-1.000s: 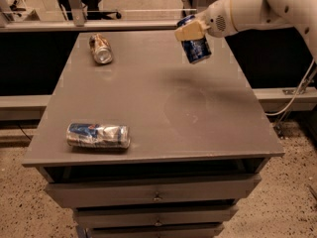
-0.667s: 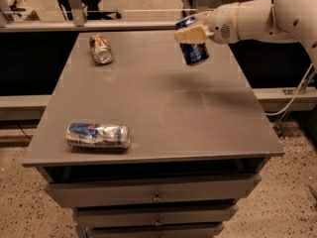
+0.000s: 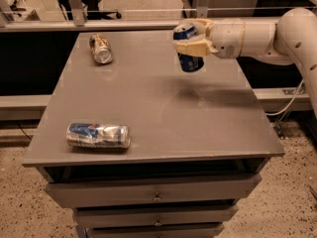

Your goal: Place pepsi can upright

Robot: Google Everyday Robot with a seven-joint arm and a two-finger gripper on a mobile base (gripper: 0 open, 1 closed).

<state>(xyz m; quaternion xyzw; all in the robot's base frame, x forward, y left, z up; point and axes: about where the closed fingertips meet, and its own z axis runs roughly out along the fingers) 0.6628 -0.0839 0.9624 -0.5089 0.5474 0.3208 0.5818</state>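
Note:
The pepsi can [image 3: 188,61] is dark blue with a silver top and stands nearly upright, tilted slightly. My gripper [image 3: 190,41] is shut on it around its upper half and holds it just above the grey table [image 3: 163,108], at the far right part of the top. The arm reaches in from the right. The can's logo is not visible from this side.
A dented blue-and-silver can [image 3: 98,135] lies on its side near the front left edge. A brown-orange and silver can [image 3: 101,48] lies at the back left. Drawers [image 3: 156,195] sit under the tabletop. A rail runs behind the table.
The gripper has rotated the can from a tilt to nearly upright and drawn slightly left, with the arm now more level.

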